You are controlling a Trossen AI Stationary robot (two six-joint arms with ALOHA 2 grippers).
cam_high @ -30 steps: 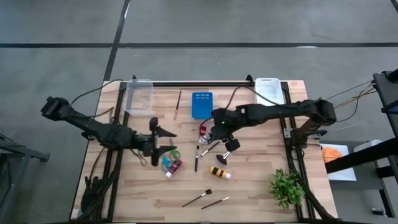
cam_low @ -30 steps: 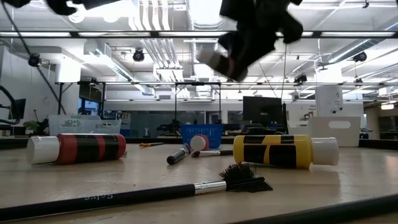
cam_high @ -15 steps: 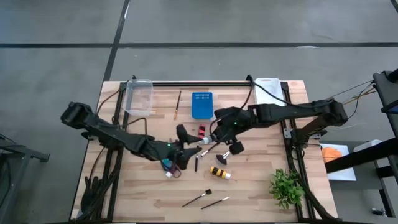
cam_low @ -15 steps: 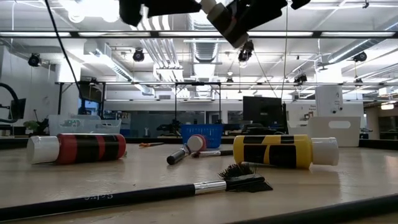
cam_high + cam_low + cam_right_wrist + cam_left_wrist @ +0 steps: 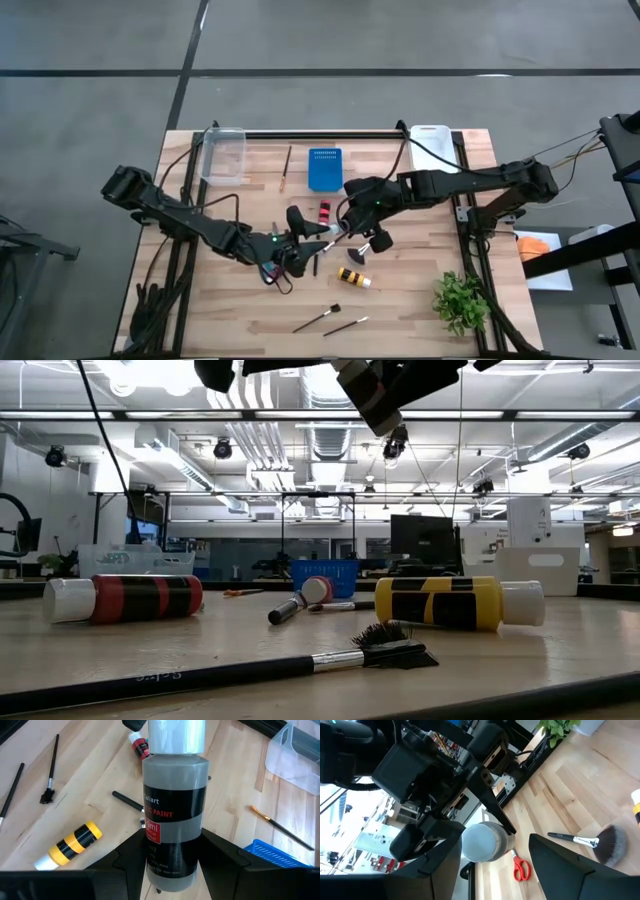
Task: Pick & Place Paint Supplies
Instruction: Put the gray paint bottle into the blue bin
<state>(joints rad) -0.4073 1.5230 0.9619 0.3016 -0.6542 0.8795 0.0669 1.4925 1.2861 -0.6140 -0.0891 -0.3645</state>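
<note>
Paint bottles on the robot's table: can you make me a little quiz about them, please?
1. True or false: the right claw grips a grey-and-black paint bottle.
2. The yellow-striped bottle is: A) lying on the table; B) standing upright; C) inside a blue holder.
3. Missing word: the leafy plant at the table's corner is coloured ____.
Key: 1 true; 2 A; 3 green.
</note>
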